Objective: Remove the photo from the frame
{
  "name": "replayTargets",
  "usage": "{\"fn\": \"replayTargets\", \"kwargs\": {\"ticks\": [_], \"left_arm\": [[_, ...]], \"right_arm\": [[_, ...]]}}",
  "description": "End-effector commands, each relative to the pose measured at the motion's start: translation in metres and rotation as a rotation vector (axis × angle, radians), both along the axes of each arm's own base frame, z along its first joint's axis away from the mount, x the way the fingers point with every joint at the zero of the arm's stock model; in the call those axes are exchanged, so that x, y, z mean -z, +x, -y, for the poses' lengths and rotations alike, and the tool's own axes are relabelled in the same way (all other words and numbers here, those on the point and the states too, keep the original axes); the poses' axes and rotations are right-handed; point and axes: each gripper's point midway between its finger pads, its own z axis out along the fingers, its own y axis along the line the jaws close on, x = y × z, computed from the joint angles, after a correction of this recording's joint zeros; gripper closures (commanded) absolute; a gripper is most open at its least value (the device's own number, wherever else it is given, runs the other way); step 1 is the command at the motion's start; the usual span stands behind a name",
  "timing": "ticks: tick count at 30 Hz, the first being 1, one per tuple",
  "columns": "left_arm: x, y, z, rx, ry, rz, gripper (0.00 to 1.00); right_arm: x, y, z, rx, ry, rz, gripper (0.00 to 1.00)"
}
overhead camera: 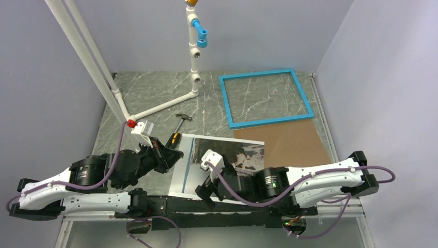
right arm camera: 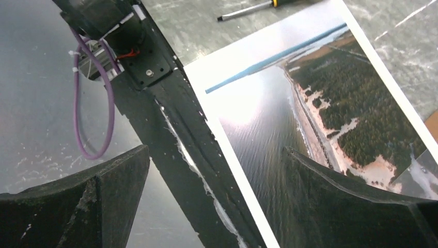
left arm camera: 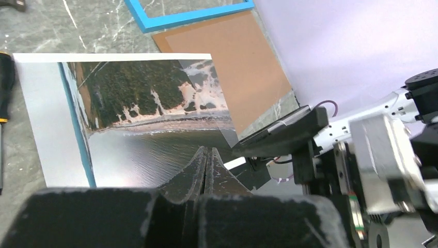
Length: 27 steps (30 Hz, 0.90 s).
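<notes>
Lying flat on the marble table (overhead camera: 155, 93), the frame (overhead camera: 271, 120) sits far right, and marble shows through its opening. The brown board (overhead camera: 294, 144) is just beside it. The photo (overhead camera: 243, 152) lies outside the frame near the arm bases, one corner over the board. The wrist views best show its coast and dark forest. The left gripper (left arm camera: 205, 152) is high over the photo, fingers pressed together on nothing. The right gripper (right arm camera: 214, 155) is spread wide, one finger above the photo. A screwdriver (right arm camera: 253, 8) lies nearby.
</notes>
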Motion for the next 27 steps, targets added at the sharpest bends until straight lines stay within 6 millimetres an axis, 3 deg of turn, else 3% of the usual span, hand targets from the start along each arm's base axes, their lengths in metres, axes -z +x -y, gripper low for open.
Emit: {"fn": "replayTargets", "kwargs": {"ticks": [1,3,6,9,12,16,21,27], "left_arm": [[-0.006,0.004,-0.012,-0.035,-0.001,0.018,1.0],[0.006,0.004,-0.009,-0.043,-0.009,-0.004,1.0],[0.042,0.001,-0.002,-0.046,0.037,-0.056,0.71],[0.077,-0.001,-0.002,-0.077,0.092,-0.13,0.48],[0.103,-0.004,0.008,-0.074,0.105,-0.167,0.31],[0.146,-0.008,0.024,-0.022,0.214,-0.227,0.22],[0.201,-0.004,0.018,-0.08,0.364,-0.352,0.16],[0.245,-0.002,-0.009,-0.207,0.395,-0.452,0.11]], "right_arm": [[-0.028,0.018,-0.007,0.142,0.068,0.125,0.0],[-0.018,0.027,-0.002,0.183,0.056,0.09,0.0],[0.002,0.042,0.008,0.196,0.067,-0.024,0.0],[0.039,0.064,0.026,0.25,0.014,-0.167,0.0],[0.072,0.081,0.043,0.329,-0.065,-0.251,0.01],[0.096,0.09,0.052,0.376,-0.082,-0.339,0.01],[0.126,0.102,0.057,0.419,-0.043,-0.465,0.06],[0.153,0.107,0.051,0.415,-0.054,-0.516,0.35]]}}
